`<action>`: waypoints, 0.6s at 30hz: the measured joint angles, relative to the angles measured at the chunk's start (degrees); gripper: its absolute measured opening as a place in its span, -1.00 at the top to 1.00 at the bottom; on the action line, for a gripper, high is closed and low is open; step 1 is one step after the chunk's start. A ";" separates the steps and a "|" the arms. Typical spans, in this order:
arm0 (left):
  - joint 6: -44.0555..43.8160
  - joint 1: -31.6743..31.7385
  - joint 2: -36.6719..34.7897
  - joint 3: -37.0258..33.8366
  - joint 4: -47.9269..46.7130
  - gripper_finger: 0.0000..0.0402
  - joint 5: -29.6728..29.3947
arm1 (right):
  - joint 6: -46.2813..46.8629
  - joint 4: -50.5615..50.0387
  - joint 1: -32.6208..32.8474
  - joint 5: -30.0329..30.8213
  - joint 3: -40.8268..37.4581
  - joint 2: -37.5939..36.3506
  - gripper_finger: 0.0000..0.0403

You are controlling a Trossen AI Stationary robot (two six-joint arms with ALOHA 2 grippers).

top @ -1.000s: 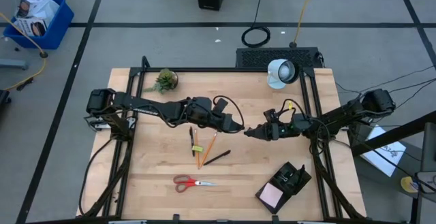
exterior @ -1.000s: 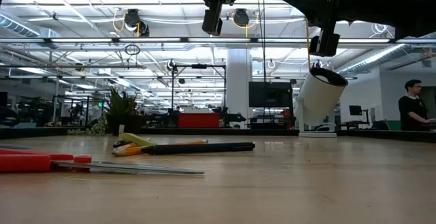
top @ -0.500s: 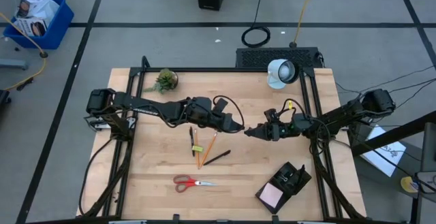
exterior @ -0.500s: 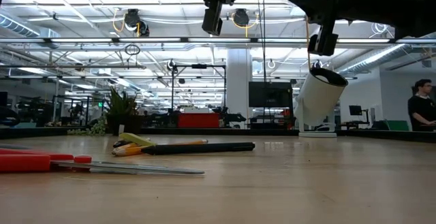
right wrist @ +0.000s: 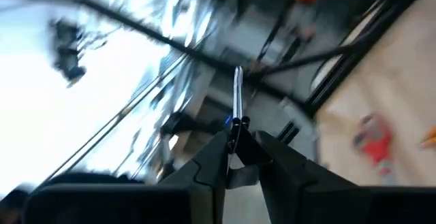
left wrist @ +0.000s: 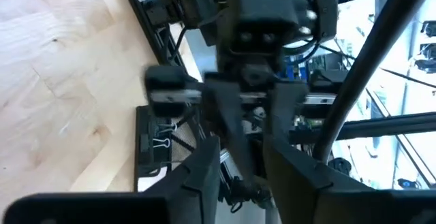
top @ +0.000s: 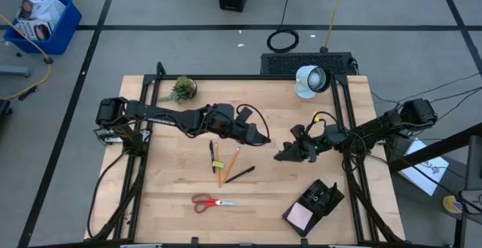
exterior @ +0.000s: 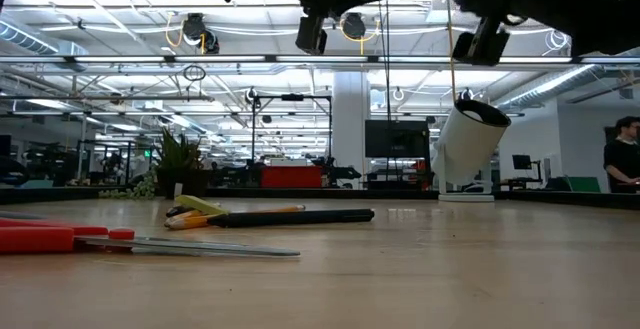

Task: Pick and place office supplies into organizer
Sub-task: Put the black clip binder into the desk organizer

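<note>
— What do we see changed? The two tips no longer meet.
— Right: the right gripper [top: 285,156] has swung away from the left gripper [top: 264,140], and its jaws now pinch a binder clip [right wrist: 237,93].
— And the left fingers [left wrist: 204,173] have parted with nothing between them.

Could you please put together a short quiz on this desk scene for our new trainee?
1. True or false: the scissors lie inside the organizer.
2. Which lies nearest the scissors? A) pencils and pens B) lamp C) plant
3. Short answer: which gripper pinches a binder clip between its fingers?

Key
1. False: they lie flat on the bare table, well apart from it.
2. A.
3. The right gripper, raised above the table.
</note>
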 joint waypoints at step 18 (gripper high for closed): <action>-0.18 1.81 0.02 0.00 0.04 0.23 1.99 | 13.47 -9.77 -2.45 -30.34 0.03 -10.98 0.74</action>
